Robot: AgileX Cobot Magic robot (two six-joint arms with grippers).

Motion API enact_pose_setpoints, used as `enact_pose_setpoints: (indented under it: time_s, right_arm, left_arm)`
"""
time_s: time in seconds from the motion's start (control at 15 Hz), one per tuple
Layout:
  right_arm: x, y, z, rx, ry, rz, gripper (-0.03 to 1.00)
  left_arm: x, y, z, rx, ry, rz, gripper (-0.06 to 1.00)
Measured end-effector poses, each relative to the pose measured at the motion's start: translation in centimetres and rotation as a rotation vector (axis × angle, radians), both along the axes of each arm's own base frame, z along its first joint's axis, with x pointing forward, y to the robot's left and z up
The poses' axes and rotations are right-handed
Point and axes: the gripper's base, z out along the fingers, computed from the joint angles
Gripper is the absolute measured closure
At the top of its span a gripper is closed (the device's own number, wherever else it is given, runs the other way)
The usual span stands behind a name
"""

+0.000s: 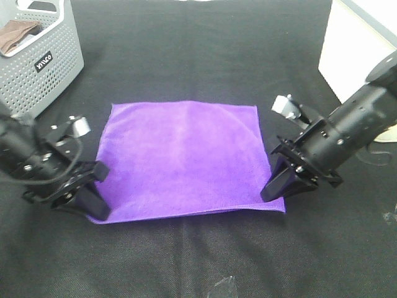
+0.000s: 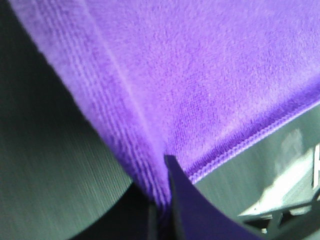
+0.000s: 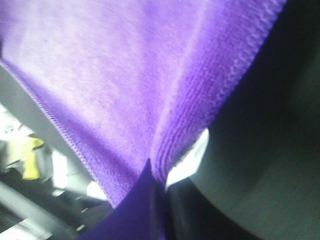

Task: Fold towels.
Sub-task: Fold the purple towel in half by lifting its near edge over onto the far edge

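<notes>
On the black tabletop the purple towel lies spread flat in the middle, a single layer and nearly square. A grey perforated basket stands at the far left corner, well apart from the towel, with a brown cloth inside it. A white box sits at the far right edge. Neither lies between the arms and the towel. Both arms reach in low from the sides, angled down toward the towel's near corners. The left gripper is at the near left corner, and its wrist view shows the jaws pinched narrow on a raised ridge of towel. The right gripper is at the near right corner, its jaws likewise closed on the hem, with a small white tag just beside them.
</notes>
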Motion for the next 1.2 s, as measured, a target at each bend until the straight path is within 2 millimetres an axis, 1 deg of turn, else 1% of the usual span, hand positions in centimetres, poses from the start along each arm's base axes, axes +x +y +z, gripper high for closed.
enact_pose_setpoints:
  time_s: [0.07, 0.13, 0.2, 0.27, 0.33, 0.47, 0.6, 0.73, 0.8, 0.87, 0.93, 1.07, 1.2]
  right_arm:
    - [-0.4, 0.1, 1.1, 0.013, -0.003, 0.003, 0.97]
    - [-0.5, 0.2, 2.0, 0.017, -0.027, 0.003, 0.97]
    - [-0.4, 0.1, 2.5, 0.017, -0.042, -0.006, 0.97]
    - [0.3, 0.2, 2.9, 0.009, -0.073, -0.027, 0.97]
    - [1.4, 0.2, 3.4, -0.005, -0.122, -0.035, 0.97]
    - [6.0, 0.6, 4.8, -0.016, -0.248, -0.048, 0.97]
    - [10.1, 1.1, 5.4, -0.020, -0.322, -0.057, 0.97]
    - [13.6, 1.4, 5.5, -0.029, -0.366, -0.060, 0.97]
    - [14.8, 1.5, 4.5, -0.039, -0.357, -0.059, 0.97]
    - [16.1, 1.7, 4.1, -0.042, -0.366, -0.058, 0.97]
    - [17.2, 1.8, 3.3, -0.052, -0.371, -0.055, 0.97]
    - [18.7, 1.8, 1.9, -0.071, -0.379, -0.053, 0.97]
    - [19.7, 1.8, 1.1, -0.096, -0.392, -0.052, 0.97]
  left_arm:
    - [-0.7, 0.2, 1.0, 0.001, -0.029, 0.003, 0.94]
    - [-0.9, 0.3, 1.8, 0.001, -0.061, 0.006, 0.94]
    - [-0.7, 0.4, 2.6, 0.007, -0.104, 0.021, 0.94]
    - [-0.2, 0.4, 3.1, 0.013, -0.139, 0.032, 0.94]
    - [1.0, 0.3, 3.7, 0.022, -0.197, 0.049, 0.94]
    - [3.9, 0.1, 4.5, 0.043, -0.297, 0.071, 0.94]
    - [7.2, -0.1, 4.9, 0.066, -0.387, 0.088, 0.94]
    - [10.6, -0.6, 5.4, 0.071, -0.466, 0.093, 0.94]
    - [12.0, -0.7, 5.2, 0.074, -0.485, 0.094, 0.94]
    - [13.5, -0.9, 5.1, 0.070, -0.507, 0.096, 0.94]
    - [14.7, -1.2, 5.0, 0.065, -0.525, 0.097, 0.94]
    - [16.5, -1.5, 3.9, 0.063, -0.532, 0.091, 0.94]
    - [17.5, -1.7, 2.7, 0.069, -0.529, 0.085, 0.94]
